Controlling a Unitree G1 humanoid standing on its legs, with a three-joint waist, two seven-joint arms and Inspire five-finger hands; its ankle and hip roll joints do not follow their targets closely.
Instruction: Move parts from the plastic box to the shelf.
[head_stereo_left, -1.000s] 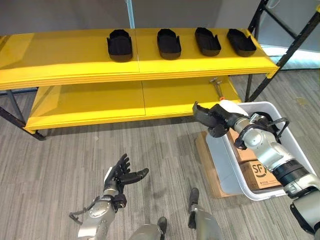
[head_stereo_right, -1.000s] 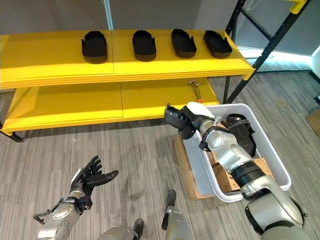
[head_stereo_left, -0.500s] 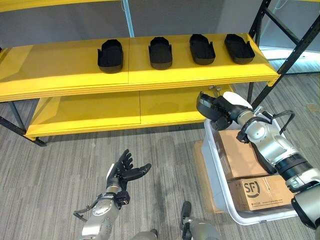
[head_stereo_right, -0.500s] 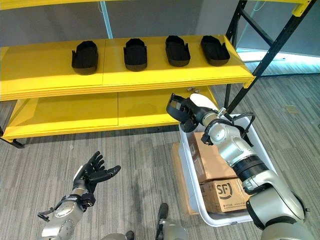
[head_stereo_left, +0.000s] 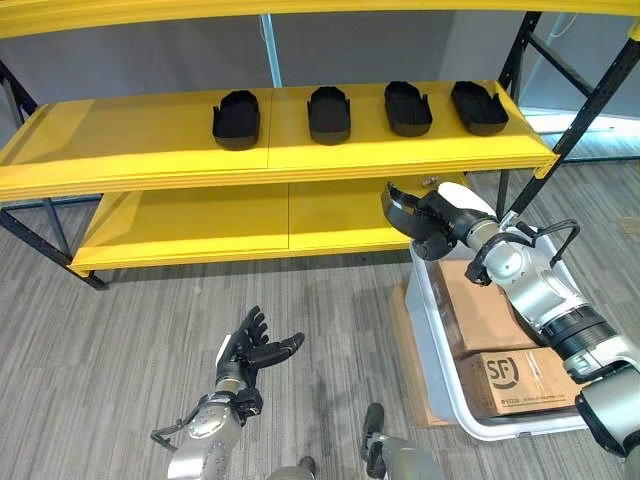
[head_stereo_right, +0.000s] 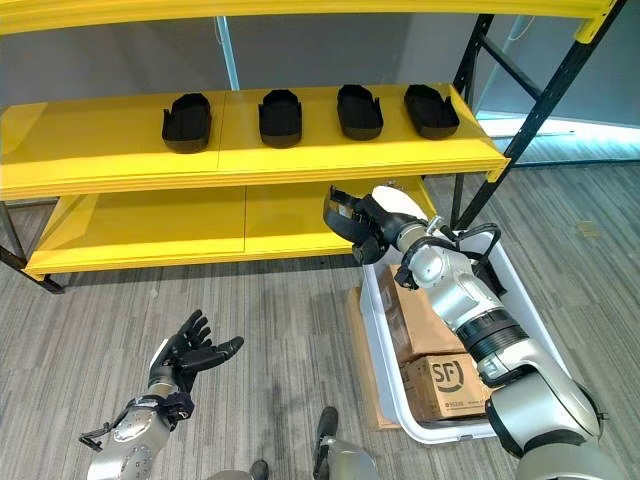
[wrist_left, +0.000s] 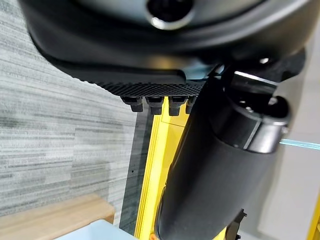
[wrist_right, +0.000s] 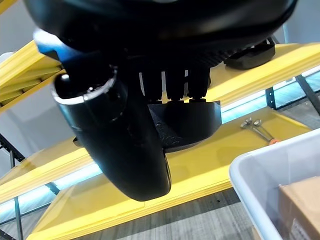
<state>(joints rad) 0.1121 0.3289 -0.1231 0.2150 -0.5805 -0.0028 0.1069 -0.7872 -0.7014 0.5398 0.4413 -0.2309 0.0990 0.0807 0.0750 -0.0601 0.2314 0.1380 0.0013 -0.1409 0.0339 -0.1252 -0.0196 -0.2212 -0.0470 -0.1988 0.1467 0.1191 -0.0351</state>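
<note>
Printed in black on the side of the cardboard box (head_stereo_left: 515, 378) lying in the white plastic box (head_stereo_left: 430, 330): a bold framed logo mark, with a line of far smaller print beneath it, too small to make out. Same mark visible on that carton from the right eye view. Nothing legible on the yellow shelf (head_stereo_left: 150, 150) or the black parts (head_stereo_left: 236, 118)

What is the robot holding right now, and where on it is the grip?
The right hand holds a black part, fingers over its top and thumb beneath, at one end. The left hand is open and holds nothing.
</note>
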